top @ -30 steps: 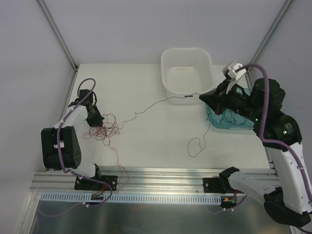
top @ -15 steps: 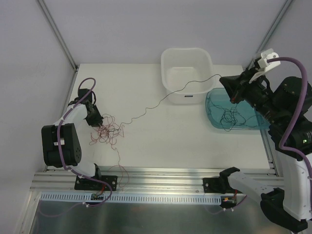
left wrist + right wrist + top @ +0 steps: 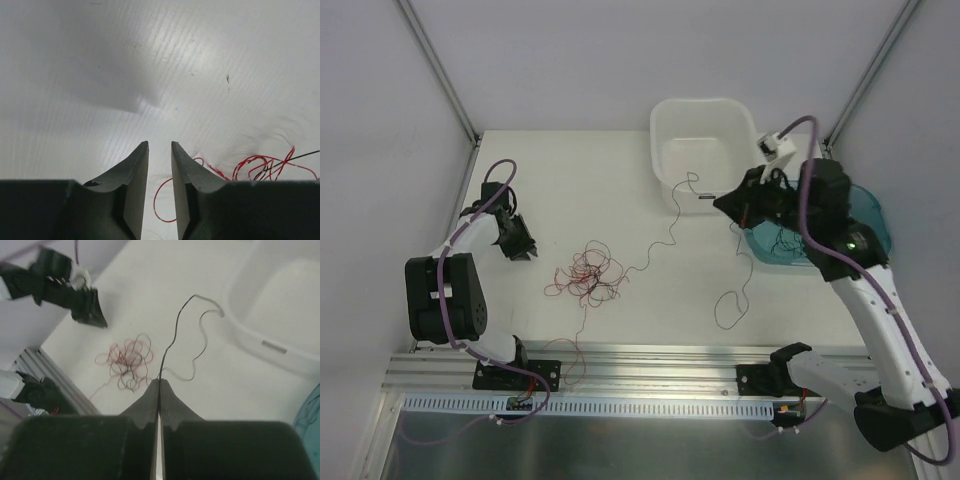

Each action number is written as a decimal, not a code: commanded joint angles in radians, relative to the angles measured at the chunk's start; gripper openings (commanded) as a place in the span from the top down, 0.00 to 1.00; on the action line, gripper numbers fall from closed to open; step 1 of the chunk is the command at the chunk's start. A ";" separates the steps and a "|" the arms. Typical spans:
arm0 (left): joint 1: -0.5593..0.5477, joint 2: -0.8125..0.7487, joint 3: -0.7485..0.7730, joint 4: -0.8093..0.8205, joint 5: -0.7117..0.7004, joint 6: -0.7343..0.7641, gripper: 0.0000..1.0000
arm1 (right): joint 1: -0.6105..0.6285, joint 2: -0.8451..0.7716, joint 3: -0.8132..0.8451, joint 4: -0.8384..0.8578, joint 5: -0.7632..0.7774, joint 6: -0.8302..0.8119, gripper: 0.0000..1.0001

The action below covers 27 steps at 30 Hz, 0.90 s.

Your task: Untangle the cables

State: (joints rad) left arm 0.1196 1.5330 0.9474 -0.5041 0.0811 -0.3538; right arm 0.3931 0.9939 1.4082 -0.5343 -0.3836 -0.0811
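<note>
The cables lie as a loose red and black tangle [image 3: 588, 275] on the table left of centre. One thin black strand [image 3: 670, 225] curls from the tangle up to my right gripper [image 3: 725, 200], which hovers beside the tub. In the right wrist view the right gripper [image 3: 160, 381] is shut on that black strand [image 3: 172, 335], with the tangle [image 3: 129, 362] lying beyond it. My left gripper [image 3: 520, 248] stands left of the tangle and apart from it. The left wrist view shows the left gripper [image 3: 160, 145] slightly open and holding nothing; red strands [image 3: 260, 167] lie to its right.
A white tub [image 3: 665, 125] stands at the back centre. Right of it is a teal tray [image 3: 872, 212] with more black wire inside. A loop of the black strand from my right gripper lies near the front rail [image 3: 650, 365]. Frame posts rise at the back corners.
My left gripper has opened and let go of the tangle, which slid right toward the table's middle. My right gripper swung up and right, then came back down left; the black strand hangs slack.
</note>
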 commanded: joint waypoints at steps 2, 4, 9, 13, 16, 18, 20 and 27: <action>-0.011 -0.062 -0.015 0.007 0.132 0.007 0.64 | 0.067 0.058 -0.257 0.025 0.035 0.070 0.99; -0.032 -0.101 -0.038 0.013 0.155 0.007 0.53 | 0.105 0.077 -0.323 0.011 0.141 0.067 0.95; -0.162 -0.206 -0.087 0.021 0.166 -0.017 0.16 | 0.203 0.146 -0.426 -0.070 0.285 0.034 0.64; -0.274 -0.315 -0.124 0.021 0.157 -0.060 0.09 | 0.295 0.176 -0.399 -0.116 0.420 -0.034 0.38; -0.351 -0.365 -0.153 0.019 0.126 -0.074 0.08 | 0.328 0.176 -0.361 -0.105 0.393 -0.121 0.27; -0.402 -0.376 -0.164 0.022 0.099 -0.073 0.09 | 0.340 0.192 -0.332 -0.060 0.246 -0.199 0.21; -0.432 -0.367 -0.159 0.021 0.077 -0.070 0.09 | 0.351 0.228 -0.301 -0.055 0.174 -0.244 0.18; -0.518 -0.229 -0.099 0.030 0.009 -0.068 0.11 | 0.386 0.513 -0.172 -0.007 0.002 -0.385 0.17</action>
State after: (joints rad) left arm -0.3786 1.2510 0.8047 -0.4820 0.1436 -0.4084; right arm 0.7712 1.4128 1.1851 -0.5800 -0.2527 -0.3618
